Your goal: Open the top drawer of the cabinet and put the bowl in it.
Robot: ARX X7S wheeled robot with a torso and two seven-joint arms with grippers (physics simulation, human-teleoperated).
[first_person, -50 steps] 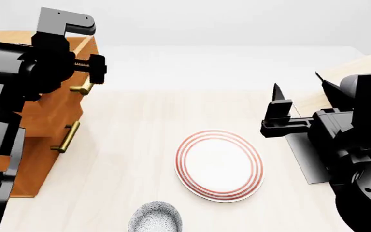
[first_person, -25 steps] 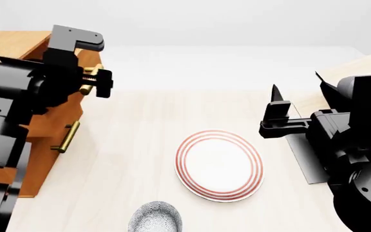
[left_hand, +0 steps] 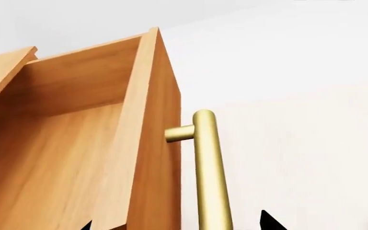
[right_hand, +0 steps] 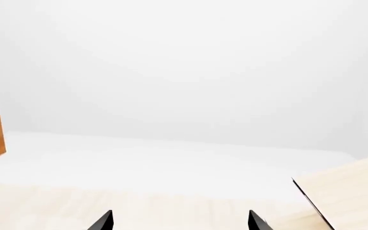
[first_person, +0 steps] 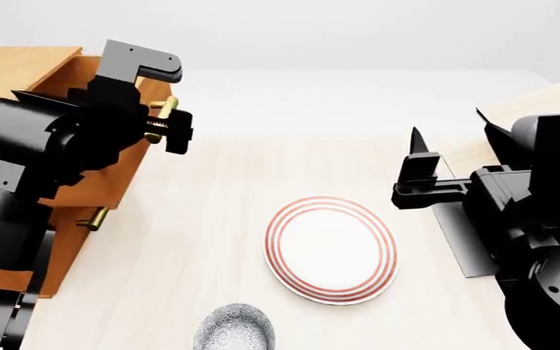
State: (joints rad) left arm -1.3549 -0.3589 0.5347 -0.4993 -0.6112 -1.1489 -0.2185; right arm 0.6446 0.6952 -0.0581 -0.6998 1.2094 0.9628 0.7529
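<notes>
"Where was the left gripper point(first_person: 168, 122)?"

"At the brass handle point(left_hand: 210, 177) of the top drawer point(left_hand: 69, 158). Its jaws were open around the handle. The drawer stuck out of the cabinet point(first_person: 12, 69), and you could see inside it."

"And the bowl point(first_person: 234, 328)?"

"On the tabletop point(first_person: 202, 219), near the robot, just beside the plate point(first_person: 331, 249) with red rings. Nothing touched it."

"What about the right gripper point(first_person: 418, 166)?"

"It hung in the air past the plate, with its jaws apart and holding nothing."
</notes>
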